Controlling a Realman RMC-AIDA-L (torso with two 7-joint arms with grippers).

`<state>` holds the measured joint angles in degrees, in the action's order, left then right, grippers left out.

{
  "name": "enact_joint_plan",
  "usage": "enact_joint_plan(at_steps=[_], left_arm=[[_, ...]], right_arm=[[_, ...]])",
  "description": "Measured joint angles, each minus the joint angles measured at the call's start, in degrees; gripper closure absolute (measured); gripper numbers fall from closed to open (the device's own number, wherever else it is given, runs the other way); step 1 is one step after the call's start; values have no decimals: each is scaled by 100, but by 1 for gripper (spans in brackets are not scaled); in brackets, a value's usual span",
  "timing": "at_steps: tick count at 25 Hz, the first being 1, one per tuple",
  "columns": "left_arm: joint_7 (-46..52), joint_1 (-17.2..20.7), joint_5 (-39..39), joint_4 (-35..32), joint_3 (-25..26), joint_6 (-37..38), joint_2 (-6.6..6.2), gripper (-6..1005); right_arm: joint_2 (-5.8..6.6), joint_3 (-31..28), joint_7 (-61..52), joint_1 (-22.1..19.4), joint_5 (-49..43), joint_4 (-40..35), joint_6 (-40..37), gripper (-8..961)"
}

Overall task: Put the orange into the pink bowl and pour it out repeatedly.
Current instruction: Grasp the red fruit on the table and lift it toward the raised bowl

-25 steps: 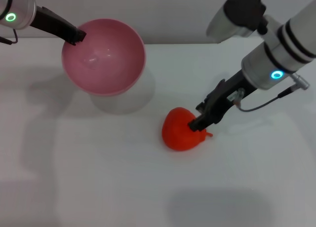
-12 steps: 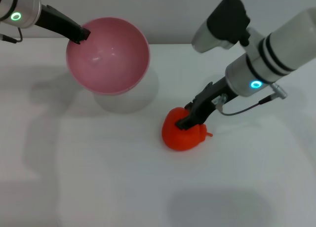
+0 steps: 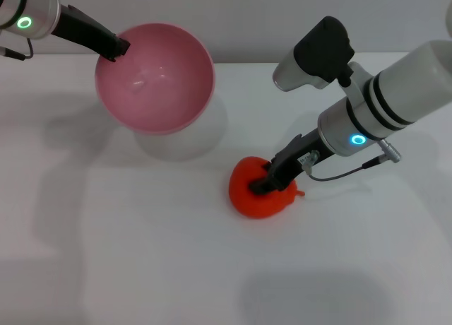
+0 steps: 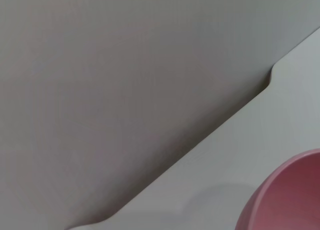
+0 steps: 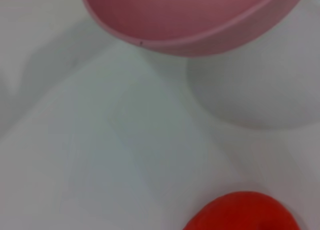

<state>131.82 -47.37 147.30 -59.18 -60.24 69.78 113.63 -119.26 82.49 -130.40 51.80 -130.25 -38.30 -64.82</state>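
**Ana:** Right gripper point(image 3: 263, 186) is down on the orange point(image 3: 260, 191), its dark fingers pressed against the top of the fruit. I take it as not yet closed on it, though the far side of the grasp is hidden. The orange sits on the bench point(image 3: 141, 254), near the middle and a little to the robot's right.

**Ben:** And the bowl?

**Ana:** Left gripper point(image 3: 116, 49) has the pink bowl point(image 3: 155, 78) by its rim, at the far left corner. The bowl is held off the bench and tipped, its mouth turned toward the camera and the orange. Its shadow falls on the bench below it. It holds nothing.

**Ben:** So where are we in the cycle?

**Ana:** My reading: the orange is out of the bowl and is being picked up for a drop. What is left of this round is to close on it, lift it, carry it over to the bowl, let go, and then tip it out again. The bowl and the fruit are well apart, so the carry is a real move.

**Ben:** What of the surroundings?

**Ana:** Plain white bench, matte, with soft shadows of both arms. Behind it stands a pale grey wall point(image 4: 125, 65); the left wrist view shows a notched edge where the bench meets it.
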Motion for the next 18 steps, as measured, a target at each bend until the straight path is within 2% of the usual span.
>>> enact_joint_plan(at_steps=[2,11,13,15,18], left_arm=[[-15,0,0,2,0,-4,3,940],[-26,17,0,3,4,-8,8,938],[-26,26,-1,3,4,-2,4,938],[-26,29,0,3,4,19,-12,937],[-26,28,0,-10,4,79,-22,936]], right_arm=[[0,11,1,-50,3,-72,37,428],[0,13,-51,-66,55,-177,-7,663],[1,25,-86,-80,56,-230,-32,745],[17,58,-216,-198,43,-497,-121,827],[51,32,-518,-580,-168,-1353,-201,847]])
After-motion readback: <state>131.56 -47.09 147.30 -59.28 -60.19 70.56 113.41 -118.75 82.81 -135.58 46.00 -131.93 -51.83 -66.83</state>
